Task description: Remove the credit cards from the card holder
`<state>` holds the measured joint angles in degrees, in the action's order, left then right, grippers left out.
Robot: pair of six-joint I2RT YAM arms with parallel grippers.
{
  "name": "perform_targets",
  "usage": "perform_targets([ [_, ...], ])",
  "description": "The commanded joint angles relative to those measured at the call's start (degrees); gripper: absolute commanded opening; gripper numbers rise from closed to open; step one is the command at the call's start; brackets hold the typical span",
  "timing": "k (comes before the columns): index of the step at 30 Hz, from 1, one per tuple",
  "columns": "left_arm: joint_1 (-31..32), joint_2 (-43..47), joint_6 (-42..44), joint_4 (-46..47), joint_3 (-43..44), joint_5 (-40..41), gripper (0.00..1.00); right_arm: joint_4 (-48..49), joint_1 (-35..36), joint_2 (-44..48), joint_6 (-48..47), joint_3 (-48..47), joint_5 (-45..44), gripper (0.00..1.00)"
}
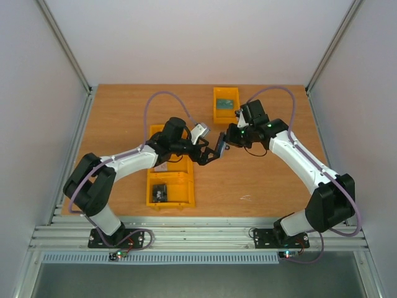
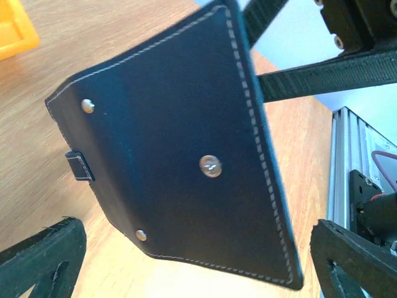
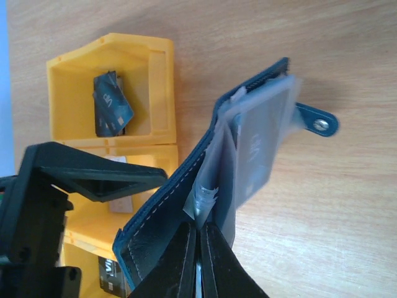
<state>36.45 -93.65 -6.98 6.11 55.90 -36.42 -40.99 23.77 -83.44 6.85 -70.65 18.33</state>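
With the right hand (image 3: pixel 198 248) clamping the card holder (image 3: pixel 161 217), the wide-open left hand (image 2: pixel 195 248) should close on the holder too.

The table (image 1: pixel 124 118) has a wooden top, w/ white walls (image 1: pixel 186 37) on three sides. On its left half stands a row of yellow bins (image 1: pixel 173 181), joined end to end. One more yellow bin (image 1: pixel 226 118) stands alone near the far edge, well apart from the row; a teal flat item (image 1: pixel 227 103) lies in it. A small white scrap (image 1: pixel 246 198) lies on the wood, centre-right. Along the near edge runs an aluminium rail (image 1: pixel 198 231)
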Motion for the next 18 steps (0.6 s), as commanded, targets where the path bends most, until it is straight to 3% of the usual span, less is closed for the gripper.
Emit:
perform_targets([
  [1,1.81,-1.63,1.65,4.39,3.33,-2.2,0.99,-1.76,1.1,1.48,1.29,-3.0,-1.01,0.01],
  [13,3.76,-1.31,4.58,4.05,3.69,6.74,0.99,-7.4,9.41,0.26,3.76,-12.44,-11.27,0.01],
  [15,3.77,-0.11,5.44,3.88,3.25,8.32,0.89,-7.27,9.92,0.53,3.78,-12.89,-12.04,0.01],
  [18,3.75,2.35,5.26,5.37,1.79,8.49,0.53,-7.22,10.33,0.89,3.3,-13.54,-12.42,0.01],
])
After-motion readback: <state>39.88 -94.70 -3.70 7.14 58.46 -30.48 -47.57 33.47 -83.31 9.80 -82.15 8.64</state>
